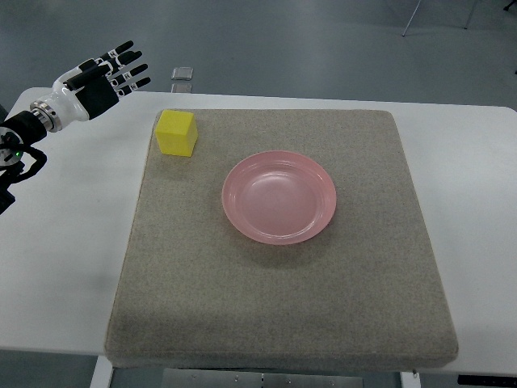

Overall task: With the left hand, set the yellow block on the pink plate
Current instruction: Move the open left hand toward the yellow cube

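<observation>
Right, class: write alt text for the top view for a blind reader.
A yellow block sits on a grey mat beside an empty pink plate. The robot's left hand hovers open at the upper left, apart from the block.

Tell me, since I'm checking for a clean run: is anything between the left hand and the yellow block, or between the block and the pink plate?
Nothing visible is. The left hand hangs open at the upper left, with only bare table between it and the yellow block. From the block to the pink plate lies only open grey mat.
</observation>
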Available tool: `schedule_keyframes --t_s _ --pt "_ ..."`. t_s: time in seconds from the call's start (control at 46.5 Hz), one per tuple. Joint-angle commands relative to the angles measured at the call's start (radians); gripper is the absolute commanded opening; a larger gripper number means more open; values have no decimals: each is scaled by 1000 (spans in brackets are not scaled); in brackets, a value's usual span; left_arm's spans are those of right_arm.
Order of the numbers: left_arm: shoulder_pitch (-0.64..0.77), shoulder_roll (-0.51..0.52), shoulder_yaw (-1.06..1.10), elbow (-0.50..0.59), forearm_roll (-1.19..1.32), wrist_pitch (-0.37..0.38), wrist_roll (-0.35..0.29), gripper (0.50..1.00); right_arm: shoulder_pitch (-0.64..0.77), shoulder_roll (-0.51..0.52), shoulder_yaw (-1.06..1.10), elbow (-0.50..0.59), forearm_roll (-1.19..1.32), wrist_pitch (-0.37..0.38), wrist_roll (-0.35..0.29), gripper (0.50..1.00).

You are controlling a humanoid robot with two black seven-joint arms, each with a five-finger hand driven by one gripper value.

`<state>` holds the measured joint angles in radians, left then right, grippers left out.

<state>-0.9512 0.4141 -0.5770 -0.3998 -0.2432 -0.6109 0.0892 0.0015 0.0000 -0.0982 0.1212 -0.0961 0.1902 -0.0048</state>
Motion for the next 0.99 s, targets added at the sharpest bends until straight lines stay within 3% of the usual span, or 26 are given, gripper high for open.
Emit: schedule_keyframes --t_s 0.0,0.366,0.968 --pt "0 0 0 1 1 0 3 996 0 0 0 0 1 0 -1 924" --pt "-84 0 85 18 -2 16 3 999 0 0 0 0 -1 0 0 924" --pt "-98 2 146 32 21 13 -22 999 0 0 0 0 1 0 0 924"
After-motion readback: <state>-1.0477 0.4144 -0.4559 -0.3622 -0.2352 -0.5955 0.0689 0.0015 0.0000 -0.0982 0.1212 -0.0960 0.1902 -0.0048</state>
